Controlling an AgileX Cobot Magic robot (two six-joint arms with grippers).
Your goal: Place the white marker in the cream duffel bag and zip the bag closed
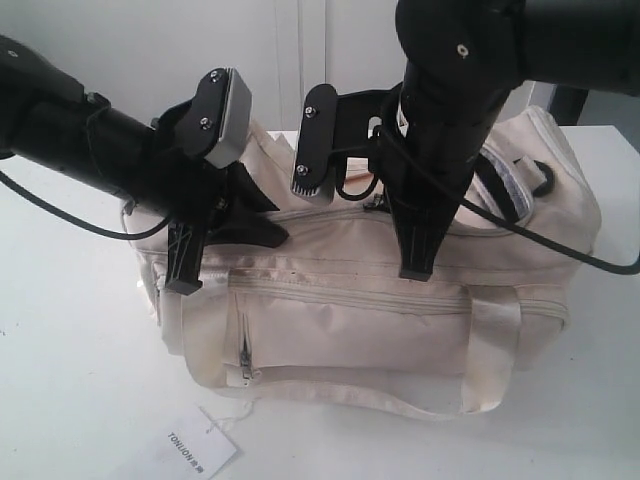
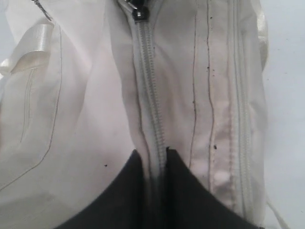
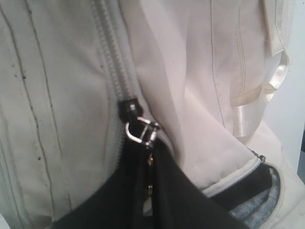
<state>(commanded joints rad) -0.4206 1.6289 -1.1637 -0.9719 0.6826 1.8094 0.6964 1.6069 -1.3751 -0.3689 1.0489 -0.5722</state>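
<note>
My left fingers [image 2: 138, 164] pinch the cream duffel bag [image 1: 350, 330] taut at frame centre so my right fingers [image 3: 143, 164], clamped on the zipper pull [image 3: 139, 130], can drag it; white marker unseen, presumably inside.

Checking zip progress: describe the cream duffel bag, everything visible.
Cream duffel bag: soft, smudged fabric, satin handles, front zip pocket, lying on the white table. Top zipper part closed; one end gapes, dark lining showing. Left tool pinches the closed seam; right tool is shut on the zipper pull.
</note>
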